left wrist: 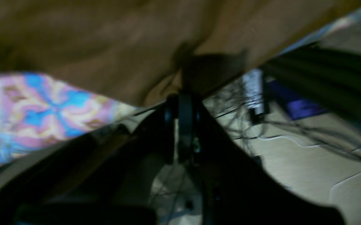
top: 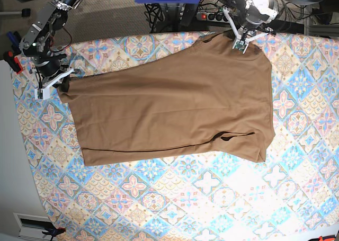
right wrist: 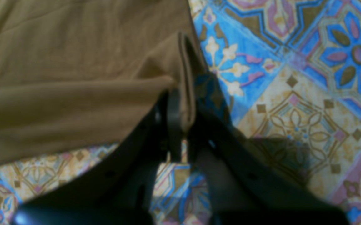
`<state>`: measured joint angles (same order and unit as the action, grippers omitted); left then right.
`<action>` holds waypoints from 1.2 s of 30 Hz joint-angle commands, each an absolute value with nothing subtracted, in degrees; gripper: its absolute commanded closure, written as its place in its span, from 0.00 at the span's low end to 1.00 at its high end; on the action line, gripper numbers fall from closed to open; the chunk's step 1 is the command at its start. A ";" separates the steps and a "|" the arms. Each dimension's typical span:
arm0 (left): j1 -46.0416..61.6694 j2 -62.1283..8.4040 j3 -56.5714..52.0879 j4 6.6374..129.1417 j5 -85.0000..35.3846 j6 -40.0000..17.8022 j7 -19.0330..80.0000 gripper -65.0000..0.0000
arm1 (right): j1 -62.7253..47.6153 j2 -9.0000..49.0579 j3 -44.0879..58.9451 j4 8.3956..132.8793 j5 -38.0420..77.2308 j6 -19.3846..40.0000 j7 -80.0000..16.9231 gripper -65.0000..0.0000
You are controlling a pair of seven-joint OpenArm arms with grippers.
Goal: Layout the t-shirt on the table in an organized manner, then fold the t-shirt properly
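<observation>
Both grippers, left [top: 241, 44] and right [top: 53, 85], pinch the shirt [top: 175, 106], spread flat on the table [top: 212, 198]; folding not yet begun.

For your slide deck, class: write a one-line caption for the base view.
Both arms pinch the tan t-shirt at opposite ends, right gripper and left gripper, over the patterned table.

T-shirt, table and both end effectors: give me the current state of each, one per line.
t-shirt: spread mostly flat on the table, two far-edge corners pinched.
table: patterned cloth, bearing the shirt.
left end effector: shut on the t-shirt's edge.
right end effector: shut on the t-shirt's corner.
</observation>
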<state>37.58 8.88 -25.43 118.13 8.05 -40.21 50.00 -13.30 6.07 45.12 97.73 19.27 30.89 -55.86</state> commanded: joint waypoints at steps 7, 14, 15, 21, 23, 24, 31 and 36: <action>33.71 8.84 -30.20 120.48 2.59 -40.00 47.87 1.00 | -12.53 7.08 45.58 98.77 20.00 30.99 -54.55 1.00; 28.44 7.87 -30.02 120.66 3.74 -40.00 47.52 1.00 | -12.35 7.08 45.58 98.77 20.00 30.99 -54.55 1.00; 27.65 7.52 -30.02 120.66 4.09 -40.00 47.52 1.00 | -12.35 7.08 45.58 98.77 20.00 30.99 -54.55 1.00; 21.93 7.43 -29.93 120.66 4.70 -40.00 47.87 1.00 | -12.35 7.08 45.58 98.33 20.00 30.99 -54.55 1.00; 19.82 7.43 -29.76 120.57 4.79 -40.00 47.96 1.00 | -12.35 7.08 45.58 98.33 20.00 30.99 -54.55 1.00; 19.21 7.43 -28.62 120.40 4.88 -40.00 47.96 1.00 | -12.35 7.08 45.58 98.33 20.00 30.99 -54.55 1.00; 15.52 7.87 -19.12 119.96 14.02 -40.00 48.13 1.00 | -12.35 7.08 45.58 98.24 20.00 30.99 -54.20 1.00; 9.98 8.31 -15.78 118.99 15.16 -40.00 55.52 1.00 | -12.44 7.08 45.67 98.24 20.00 30.90 -54.20 1.00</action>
<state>10.44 8.10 -15.97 118.15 15.31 -40.34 56.60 -12.71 6.04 45.28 97.38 19.27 30.85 -55.44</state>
